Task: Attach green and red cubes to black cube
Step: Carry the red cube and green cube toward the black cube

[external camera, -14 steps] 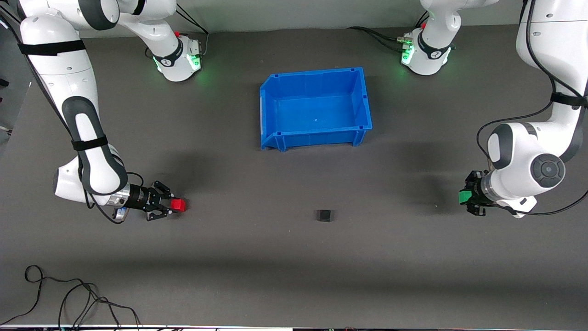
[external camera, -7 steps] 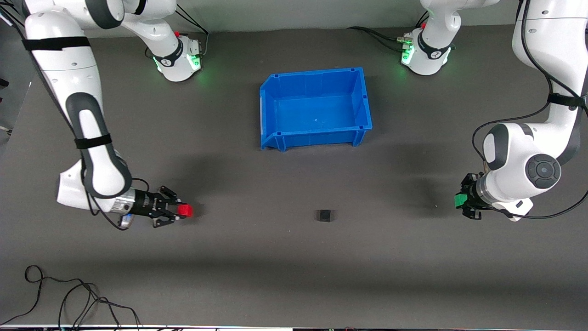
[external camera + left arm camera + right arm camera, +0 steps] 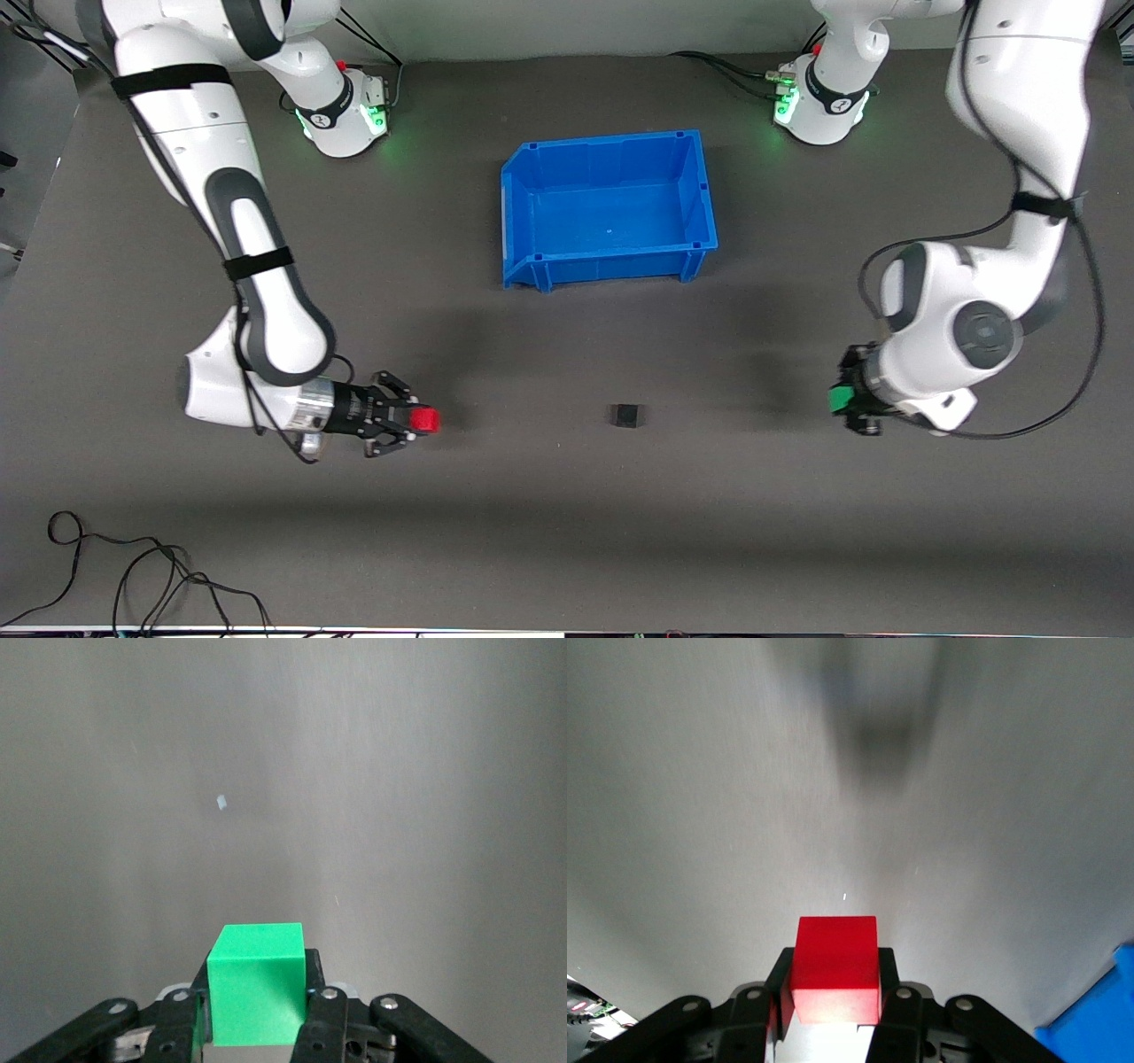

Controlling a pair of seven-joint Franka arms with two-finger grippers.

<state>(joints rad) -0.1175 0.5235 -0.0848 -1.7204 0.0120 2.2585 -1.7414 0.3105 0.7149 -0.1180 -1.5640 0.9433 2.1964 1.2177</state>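
Currently right end effector (image 3: pixel 416 420) clenched on red cube (image 3: pixel 427 420), left end effector (image 3: pixel 840 400) clenched on green cube (image 3: pixel 835 400); black cube (image 3: pixel 625 415) on table (image 3: pixel 567 532) between them.

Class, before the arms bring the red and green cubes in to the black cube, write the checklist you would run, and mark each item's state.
1. Right gripper shut on red cube: ok.
2. Left gripper shut on green cube: ok.
3. Black cube alone on table, reachable from both ends: ok.
4. Blue bin out of the path, farther from the front camera: ok.
5. Cubes square in grippers: looks ok in wrist views.
6. Cube heights matching black cube: cannot tell.
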